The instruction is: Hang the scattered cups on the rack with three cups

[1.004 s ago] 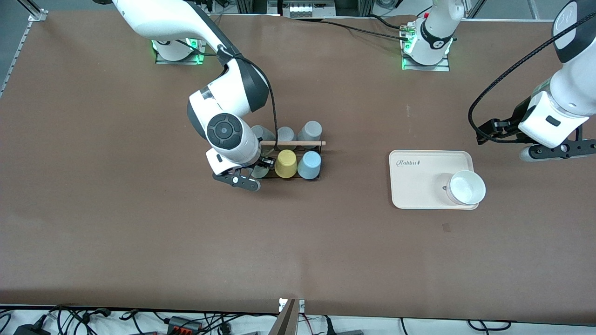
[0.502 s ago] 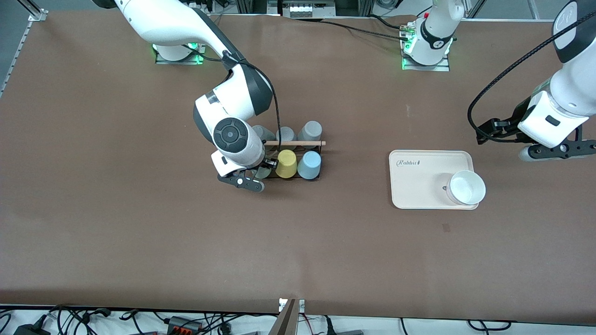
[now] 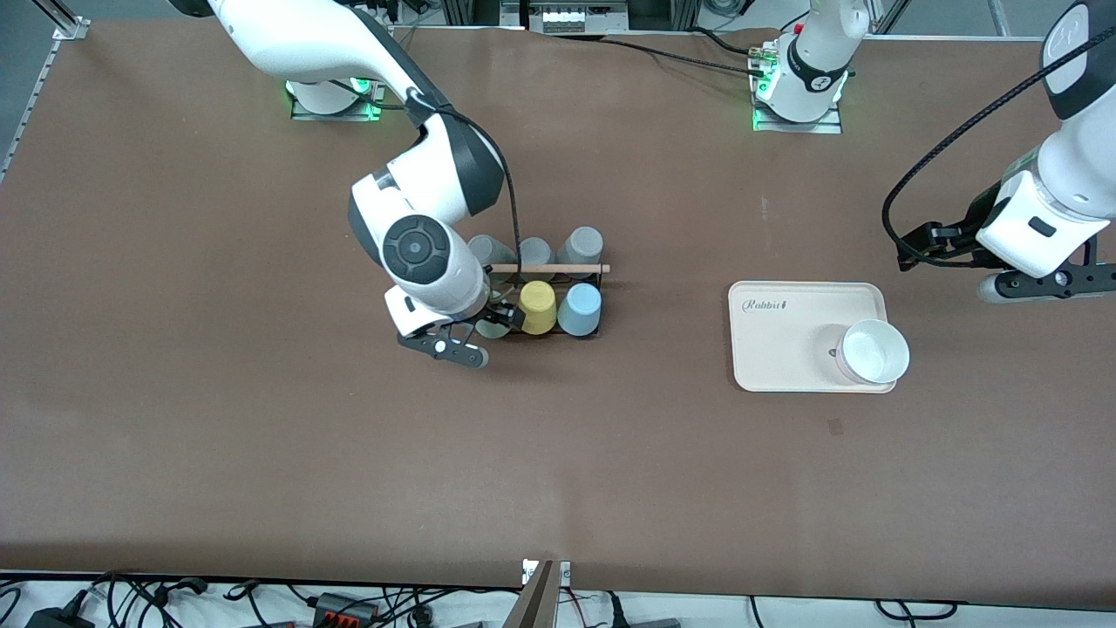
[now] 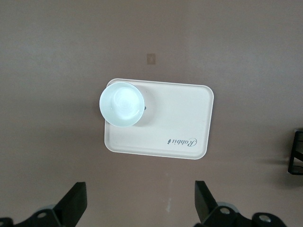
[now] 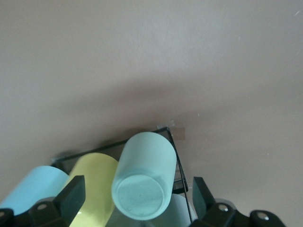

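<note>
the right tool [image 5: 135, 198] stands apart around the mint cup [image 5: 144, 182], seated on the rack [image 3: 593, 277]; the left tool [image 4: 139, 208] waits apart over the desk [image 3: 261, 453].

A pale mint green plastic tumbler [image 5: 144, 182], yellow plastic tumbler [image 3: 537, 307] and light blue plastic tumbler [image 3: 579, 309] share the black wire rack [image 3: 595, 283]; the rectangular tray [image 3: 785, 344] is cream.

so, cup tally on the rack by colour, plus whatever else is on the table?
Grey tumblers: 3
Yellow tumbler: 1
Light blue tumbler: 1
Mint green tumbler: 1
Cups on the rack: 6
White bowl: 1, on the cream tray: 1
Total: 9 things, rack included
</note>
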{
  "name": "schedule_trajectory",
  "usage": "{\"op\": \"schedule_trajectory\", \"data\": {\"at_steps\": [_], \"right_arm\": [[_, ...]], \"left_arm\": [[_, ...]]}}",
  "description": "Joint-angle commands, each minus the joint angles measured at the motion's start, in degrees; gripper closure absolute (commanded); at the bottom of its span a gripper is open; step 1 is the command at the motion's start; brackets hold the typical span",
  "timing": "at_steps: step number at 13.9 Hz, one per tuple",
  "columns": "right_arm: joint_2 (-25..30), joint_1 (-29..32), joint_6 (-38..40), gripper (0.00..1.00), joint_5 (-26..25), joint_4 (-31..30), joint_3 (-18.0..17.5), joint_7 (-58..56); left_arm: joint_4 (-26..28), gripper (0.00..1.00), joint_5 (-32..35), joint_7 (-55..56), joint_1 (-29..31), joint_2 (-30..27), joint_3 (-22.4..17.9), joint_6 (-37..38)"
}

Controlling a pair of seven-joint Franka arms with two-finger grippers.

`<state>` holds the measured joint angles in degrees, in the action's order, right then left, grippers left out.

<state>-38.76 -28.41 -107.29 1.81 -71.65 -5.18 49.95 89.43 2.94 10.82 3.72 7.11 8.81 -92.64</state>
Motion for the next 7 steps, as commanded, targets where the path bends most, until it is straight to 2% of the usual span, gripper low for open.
{"op": "schedule_trajectory", "data": {"at_steps": [1, 4, 7], "right_arm": [[2.1, 3.87, 5.93, 0.0, -0.32, 6.05, -0.36, -1.08], [3.24, 10.1, 10.33, 0.0, -0.84, 8.54, -0.18, -14.83], [5.88, 17.93, 10.69, 0.0, -0.93, 8.45, -0.36, -27.69]], "left_arm": [[0.22, 0.0, -0.57, -1.41, 0.59, -0.69, 0.16, 0.62], [0.13, 0.0, -0.31, -1.41, 0.59, -0.69, 0.24, 0.53], [0.13, 0.0, -0.31, -1.41, 0.59, -0.69, 0.24, 0.53]]}}
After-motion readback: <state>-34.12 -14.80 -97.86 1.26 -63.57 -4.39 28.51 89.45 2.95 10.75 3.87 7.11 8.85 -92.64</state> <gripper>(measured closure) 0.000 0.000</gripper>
